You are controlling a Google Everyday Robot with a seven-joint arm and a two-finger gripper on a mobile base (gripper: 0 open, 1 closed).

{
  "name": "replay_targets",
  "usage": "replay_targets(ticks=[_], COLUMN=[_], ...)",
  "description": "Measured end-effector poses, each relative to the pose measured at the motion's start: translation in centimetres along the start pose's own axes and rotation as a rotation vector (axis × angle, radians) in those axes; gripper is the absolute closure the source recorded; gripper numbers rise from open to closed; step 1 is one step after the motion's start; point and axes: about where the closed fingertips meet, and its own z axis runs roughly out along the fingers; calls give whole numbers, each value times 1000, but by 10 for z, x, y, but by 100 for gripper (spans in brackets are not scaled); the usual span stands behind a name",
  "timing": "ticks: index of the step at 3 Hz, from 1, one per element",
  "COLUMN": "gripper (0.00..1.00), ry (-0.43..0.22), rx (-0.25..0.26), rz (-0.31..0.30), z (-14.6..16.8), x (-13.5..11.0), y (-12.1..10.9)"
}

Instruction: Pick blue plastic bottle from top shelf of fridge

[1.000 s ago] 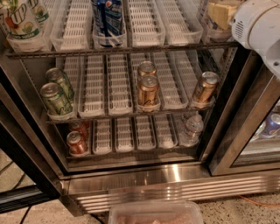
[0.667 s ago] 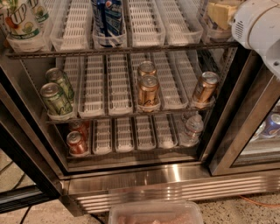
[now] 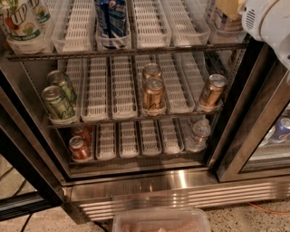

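The stainless fridge [image 3: 149, 181] stands open, with the white arm [image 3: 269, 22] reaching in at upper right. On the top-shelf desk [image 3: 136, 50], a green bottle lettered "UP" [image 3: 20, 22] sits at the left corner and dark blue Pepsi-logo bottles [image 3: 111, 18] stand mid-desk. An item [image 3: 222, 21], its pale label only partly seen, stands at the right edge behind the cream gripper [image 3: 228, 7]; whether the gripper has closed on it cannot be told. The arm has risen slightly since a moment ago

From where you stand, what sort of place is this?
Probably a break room or shop corner: a steel-framed drinks fridge stands open, its wire shelves stocked with soda cans and dark blue bottles. The robot's gripper is at the top shelf, upper right.
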Motion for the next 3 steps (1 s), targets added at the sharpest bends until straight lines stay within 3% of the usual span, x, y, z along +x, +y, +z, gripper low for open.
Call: replay_targets(ticks=[2, 3], gripper=[100, 100], ry=[-43, -8], rx=[-5, -57], rz=[26, 42], z=[-6, -31], x=[-27, -30], y=[-2, 7])
